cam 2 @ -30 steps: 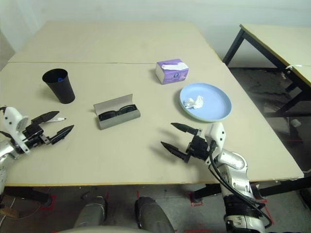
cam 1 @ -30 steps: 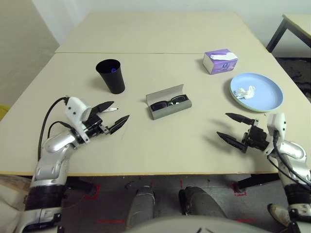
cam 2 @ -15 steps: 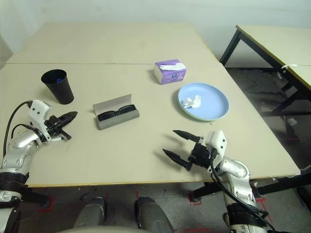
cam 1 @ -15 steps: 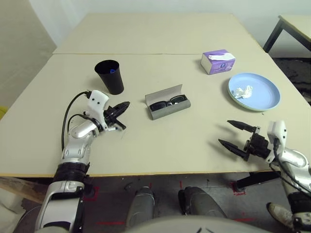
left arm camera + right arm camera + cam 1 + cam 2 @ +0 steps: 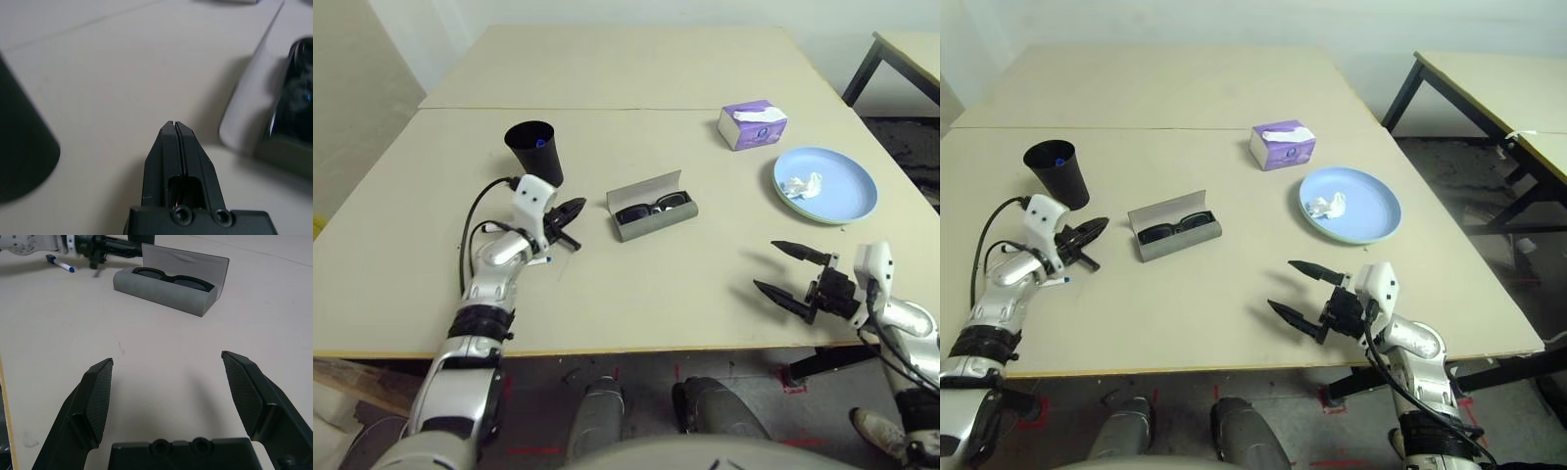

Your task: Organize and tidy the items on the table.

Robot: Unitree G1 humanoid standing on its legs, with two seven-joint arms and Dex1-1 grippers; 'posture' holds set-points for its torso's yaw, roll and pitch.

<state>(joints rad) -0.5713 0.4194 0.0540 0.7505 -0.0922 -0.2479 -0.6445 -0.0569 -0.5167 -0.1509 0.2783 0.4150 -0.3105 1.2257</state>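
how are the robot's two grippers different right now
The left gripper has its two black fingers pressed shut, while the right gripper has its black fingers spread wide open. The left one sits between the black cup and the open grey oblong glasses case, whereas the right one is near the front edge of the pale beige table, with bare tabletop between its fingers. Both point roughly toward the case.

The worktop is pale beige. At upper left of the left eye view stands a black cup, blue showing inside it. At centre, a grey glasses case holds black sunglasses. At upper right sit a purple-and-white tissue box and a light blue plate with white tissue. A blue-capped white marker lies in the right wrist view's upper left.
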